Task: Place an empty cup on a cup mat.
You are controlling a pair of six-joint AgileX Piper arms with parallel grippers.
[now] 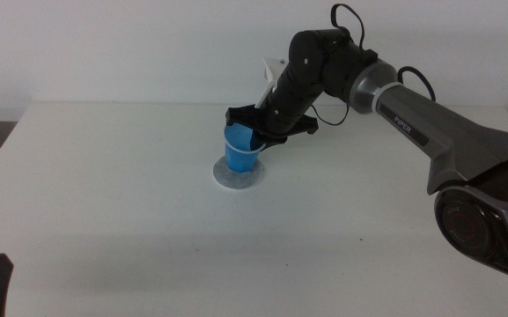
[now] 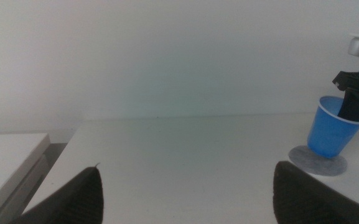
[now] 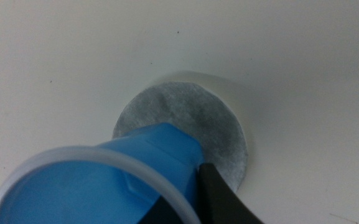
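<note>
— Holding what, over there on the right?
— Right hand (image 1: 255,134) pinching the cup (image 1: 239,149) at its rim, one finger inside the wall, one outside. Held tilted at the cup mat (image 1: 237,175), toward the far middle of the desk (image 1: 113,220).
— Touching the mat?
— Looking so in the middle view; base hidden in the wrist view.
— And the left hand (image 2: 188,193)?
— Waiting raised at the near left corner, spread wide, gripping nothing.
</note>
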